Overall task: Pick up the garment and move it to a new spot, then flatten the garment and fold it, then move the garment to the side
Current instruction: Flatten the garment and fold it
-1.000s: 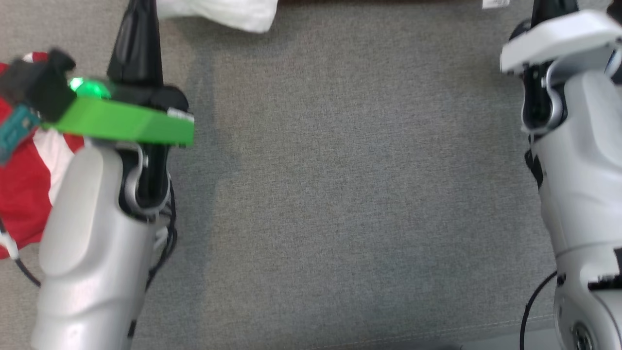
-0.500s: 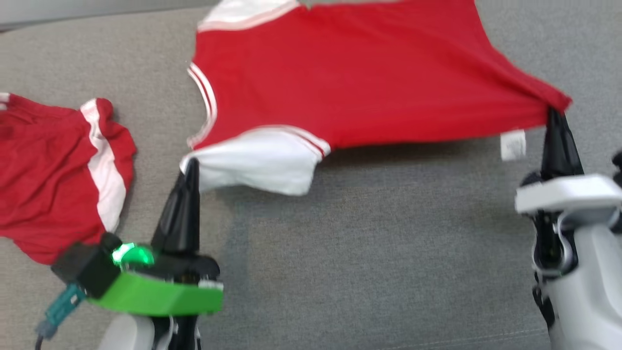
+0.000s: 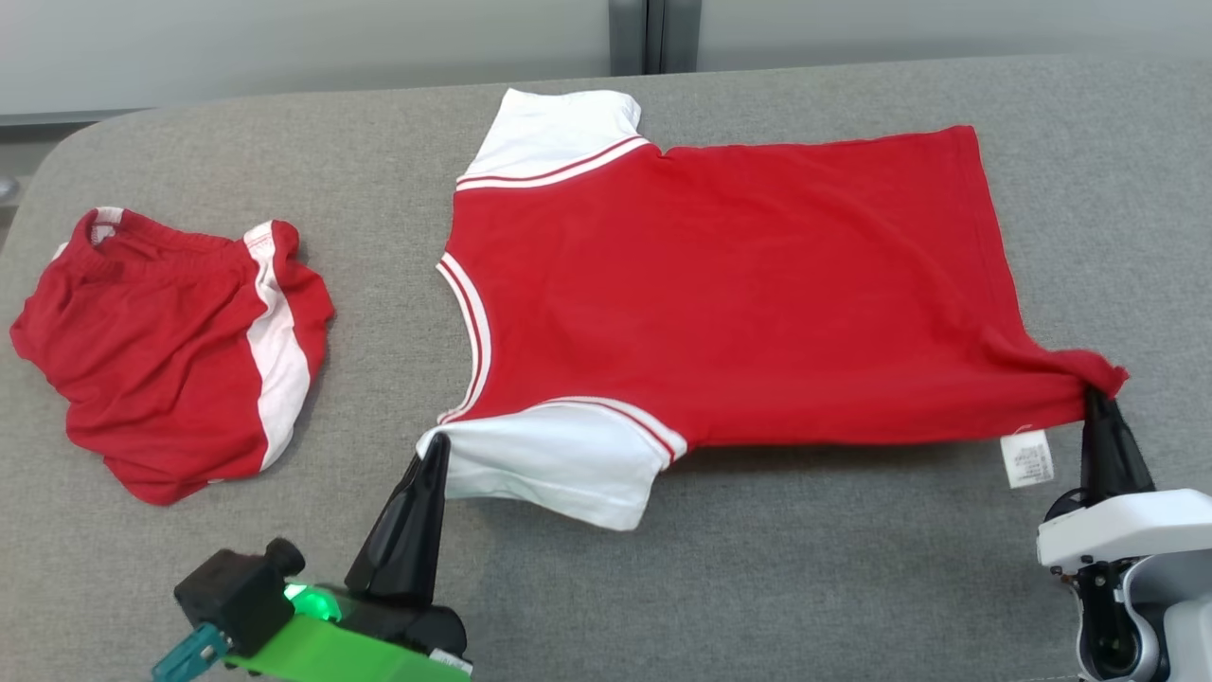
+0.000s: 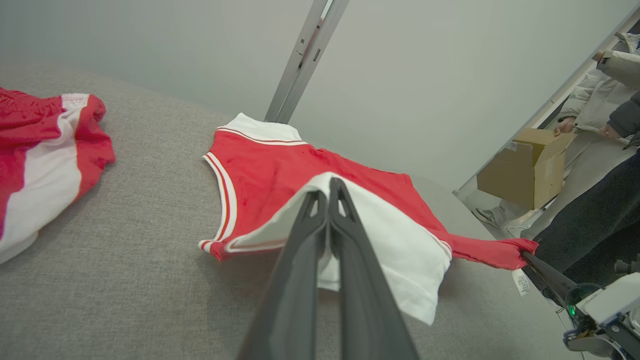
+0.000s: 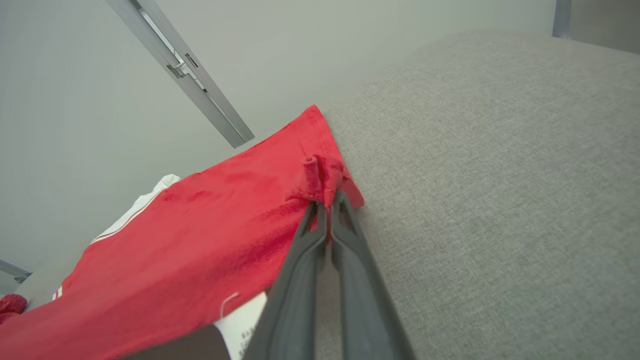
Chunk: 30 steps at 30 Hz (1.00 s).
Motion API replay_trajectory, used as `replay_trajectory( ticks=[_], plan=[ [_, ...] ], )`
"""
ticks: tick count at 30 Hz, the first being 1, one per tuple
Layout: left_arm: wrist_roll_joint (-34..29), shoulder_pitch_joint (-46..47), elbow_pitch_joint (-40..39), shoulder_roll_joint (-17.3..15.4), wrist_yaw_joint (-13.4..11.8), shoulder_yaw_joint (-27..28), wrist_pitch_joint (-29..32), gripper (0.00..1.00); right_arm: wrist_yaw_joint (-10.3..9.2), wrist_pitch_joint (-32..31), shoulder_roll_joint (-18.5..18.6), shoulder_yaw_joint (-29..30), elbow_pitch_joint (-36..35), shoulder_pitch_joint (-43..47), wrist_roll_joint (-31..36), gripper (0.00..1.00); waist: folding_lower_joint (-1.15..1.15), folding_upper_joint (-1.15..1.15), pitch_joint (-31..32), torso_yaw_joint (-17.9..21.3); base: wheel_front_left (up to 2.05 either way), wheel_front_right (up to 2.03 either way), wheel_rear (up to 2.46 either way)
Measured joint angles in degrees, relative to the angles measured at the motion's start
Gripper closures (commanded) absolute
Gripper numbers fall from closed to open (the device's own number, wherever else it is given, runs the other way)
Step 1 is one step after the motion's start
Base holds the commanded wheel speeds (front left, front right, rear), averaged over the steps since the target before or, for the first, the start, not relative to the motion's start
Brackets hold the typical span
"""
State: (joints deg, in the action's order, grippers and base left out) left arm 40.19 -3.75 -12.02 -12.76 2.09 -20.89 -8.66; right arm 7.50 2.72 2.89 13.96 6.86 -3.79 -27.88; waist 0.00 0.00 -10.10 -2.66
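- Shirt [image 3: 720, 284]: red with white sleeves, spread across the middle of the grey tabletop [image 3: 757, 587]. Neck opening faces the robot's left and the hem faces its right.
- Far part of the shirt lies flat. Its near edge is drawn taut between the two end effectors.
- Left end effector [image 3: 436, 445]: fingers pressed together, pinching the cuff corner of the near sleeve [image 3: 559, 469].
- In the left wrist view the near sleeve is raised off the tabletop, with shadow under it. The closed fingers [image 4: 300, 280] run up under the white cloth.
- Right end effector [image 3: 1096, 400]: fingers pressed together, pinching the near hem corner. The red cloth gathers to a bunched point there.
- In the right wrist view a small knot of red cloth stands just above the fingertips.
- Label [image 3: 1027, 459]: white, hanging from the shirt's near edge just beside the right end effector.
- Far sleeve [image 3: 554, 133]: flat, close to the tabletop's far edge.
- Shorts [image 3: 170, 350]: red with a white side stripe, rumpled. They lie on the tabletop well to the robot's left, apart from the shirt.
- Green light lit on the left wrist housing [image 3: 308, 599].
- Background in the left wrist view: pale wall, a cardboard box [image 4: 525, 170], and a person [image 4: 585, 220] in dark trousers standing past the tabletop's end.
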Motion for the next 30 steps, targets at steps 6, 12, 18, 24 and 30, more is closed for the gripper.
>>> replay_trajectory(
  ticks=[6, 12, 18, 24, 30],
  plan=[
    [0.29, 4.68, 6.12, 1.57, 1.16, -1.46, 0.45, 1.0, 0.0, -0.52, -0.05, -0.64, 6.08, -2.79, 0.62, 1.0, 0.0, 0.0, -1.62, 0.7, 0.0, 0.0, 0.0],
    [0.6, 12.81, 12.82, 3.94, 2.67, -2.02, -0.63, 1.0, 0.0, 0.24, -0.08, -0.32, 10.7, -7.17, 0.4, 1.0, 0.0, 0.0, -2.99, 1.3, 0.0, 0.0, 0.0],
    [0.76, 23.21, 21.54, 5.67, 3.56, -0.73, -2.83, 1.0, 0.0, 1.78, -0.08, -0.41, 15.66, -13.62, -0.59, 1.0, 0.0, 0.0, -4.38, 1.74, 0.0, 0.0, 0.0],
    [1.12, 31.41, 31.49, 6.59, 4.03, 1.41, -4.86, 1.0, 0.0, 4.04, -0.1, -0.43, 22.27, -20.79, -0.77, 1.0, 0.0, 0.0, -6.25, 2.36, 0.0, 0.0, 0.0],
    [0.56, 36.56, 39.78, 7.33, 4.72, 1.35, -5.89, 1.0, 0.0, 6.72, -0.11, -0.59, 30.09, -27.61, 1.46, 1.0, 0.0, 0.0, -8.17, 3.08, 0.0, 0.0, 0.0]
  ],
)
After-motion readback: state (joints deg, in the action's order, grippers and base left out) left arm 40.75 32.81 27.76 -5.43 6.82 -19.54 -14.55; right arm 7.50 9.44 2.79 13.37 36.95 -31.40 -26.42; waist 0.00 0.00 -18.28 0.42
